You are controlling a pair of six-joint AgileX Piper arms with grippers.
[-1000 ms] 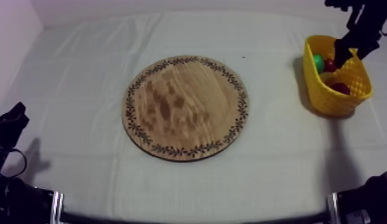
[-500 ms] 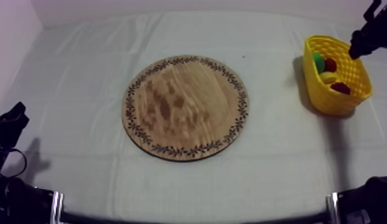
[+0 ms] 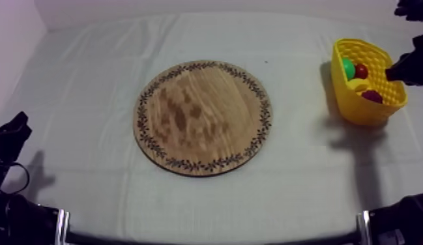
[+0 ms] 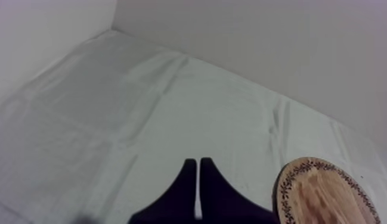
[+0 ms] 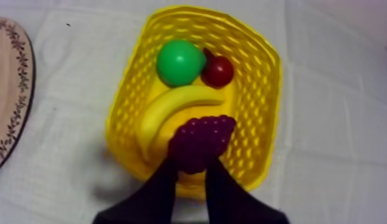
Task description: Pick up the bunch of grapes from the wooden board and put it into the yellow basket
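Jaws parted, right gripper [image 5: 191, 165] has been raised from the yellow basket [image 3: 365, 112], upper right; bunch of grapes [image 5: 201, 138] deposited inside; task judged done.

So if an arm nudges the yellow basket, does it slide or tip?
Likely slides: the yellow basket has open lattice walls, so it is probably light, and it sits on plain cloth. Tipping looks unlikely: it seems broader than tall, with the banana and bunch of grapes lying inside. The walls may flex.

I count one wooden board [image 3: 203, 118] and one yellow basket [image 3: 357, 111]. Fruit: one banana [image 5: 172, 107], one bunch of grapes [image 5: 201, 140], one small red fruit [image 5: 218, 71], one green fruit [image 5: 180, 62].
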